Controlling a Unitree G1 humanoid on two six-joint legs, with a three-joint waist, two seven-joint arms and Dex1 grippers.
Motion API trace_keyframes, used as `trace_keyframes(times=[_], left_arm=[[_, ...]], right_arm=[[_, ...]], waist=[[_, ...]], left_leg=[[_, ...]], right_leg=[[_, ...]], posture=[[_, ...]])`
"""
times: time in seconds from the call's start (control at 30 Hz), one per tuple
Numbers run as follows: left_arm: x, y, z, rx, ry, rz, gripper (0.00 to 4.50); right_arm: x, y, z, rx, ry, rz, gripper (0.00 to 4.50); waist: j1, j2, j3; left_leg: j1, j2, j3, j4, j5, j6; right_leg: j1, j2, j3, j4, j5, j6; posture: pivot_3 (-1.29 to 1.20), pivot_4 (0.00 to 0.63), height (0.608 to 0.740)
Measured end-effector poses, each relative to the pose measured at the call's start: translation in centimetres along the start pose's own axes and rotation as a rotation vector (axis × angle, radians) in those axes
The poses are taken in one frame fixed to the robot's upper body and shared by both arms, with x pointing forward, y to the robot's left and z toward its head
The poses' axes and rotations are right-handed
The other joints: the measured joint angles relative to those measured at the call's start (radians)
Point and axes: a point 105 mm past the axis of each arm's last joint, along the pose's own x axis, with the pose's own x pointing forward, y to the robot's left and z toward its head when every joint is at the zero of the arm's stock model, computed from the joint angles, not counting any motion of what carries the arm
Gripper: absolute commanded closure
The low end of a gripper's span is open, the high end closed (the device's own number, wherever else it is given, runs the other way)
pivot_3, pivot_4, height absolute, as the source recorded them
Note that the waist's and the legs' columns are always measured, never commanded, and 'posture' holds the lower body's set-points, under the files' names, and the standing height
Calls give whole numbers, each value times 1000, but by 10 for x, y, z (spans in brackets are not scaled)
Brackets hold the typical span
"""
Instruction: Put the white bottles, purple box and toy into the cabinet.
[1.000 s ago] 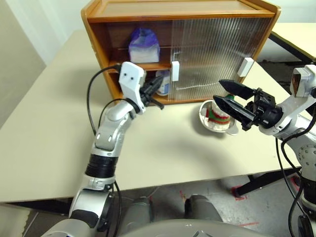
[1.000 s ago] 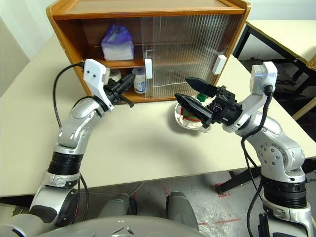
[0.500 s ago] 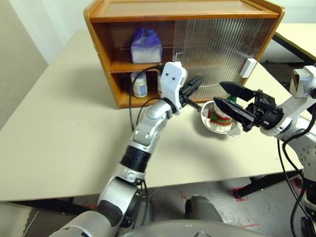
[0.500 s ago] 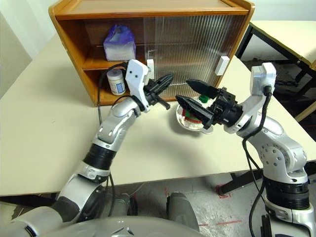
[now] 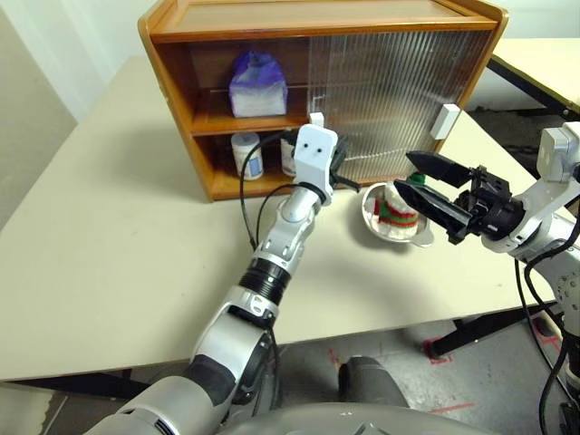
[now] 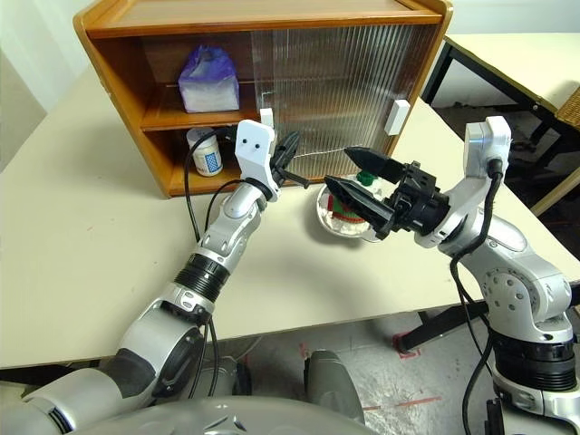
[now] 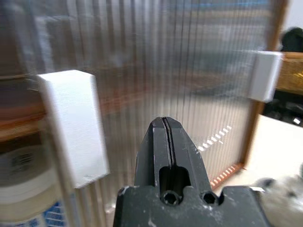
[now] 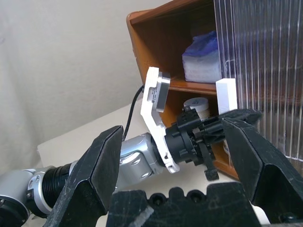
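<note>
Left hand (image 6: 292, 163), fingers shut & empty, sits at the cabinet's (image 5: 181, 100) white door handle (image 7: 73, 125). Right hand (image 5: 433, 186) is spread wide, empty, over the toy (image 5: 397, 207) in a metal bowl (image 5: 373, 217) on the worktop (image 5: 118, 254). Purple box (image 5: 257, 85) on upper shelf, two bottles (image 5: 246, 153) below. Judged next: push the handle sideways w/ steady pressure so the door slides left, partly over the open side.

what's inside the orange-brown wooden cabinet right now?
In the orange-brown wooden cabinet: the lavender-purple soft box on the upper shelf, one squat white jar with a blue label below, a second partly behind the left arm. The ribbed translucent sliding doors hide the right side.
</note>
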Motion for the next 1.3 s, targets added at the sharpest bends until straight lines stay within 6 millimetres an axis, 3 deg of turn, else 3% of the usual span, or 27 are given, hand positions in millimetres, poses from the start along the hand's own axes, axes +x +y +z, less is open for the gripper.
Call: trace_keyframes(times=[0.43, 1.03, 1.3], left_arm=[[-1, 9, 13, 55, -60, 96, 4463], [-12, 33, 4, 36, -10, 242, 4463], [-26, 56, 8, 45, -16, 320, 4463]], right_arm=[[0, 2, 0, 1, -1, -5, 0], [1, 2, 2, -3, -5, 0, 0], [1, 2, 1, -1, -5, 3, 0]], waist=[[-14, 0, 0], [-27, 0, 0], [-25, 0, 0]], left_leg=[[0, 0, 0, 0, 0, 0], [1, 0, 0, 0, 0, 0], [1, 0, 0, 0, 0, 0]], right_leg=[[0, 0, 0, 0, 0, 0], [0, 0, 0, 0, 1, 0], [0, 0, 0, 1, 1, 0]], posture=[[-208, 0, 740], [-183, 0, 740], [-166, 0, 740]])
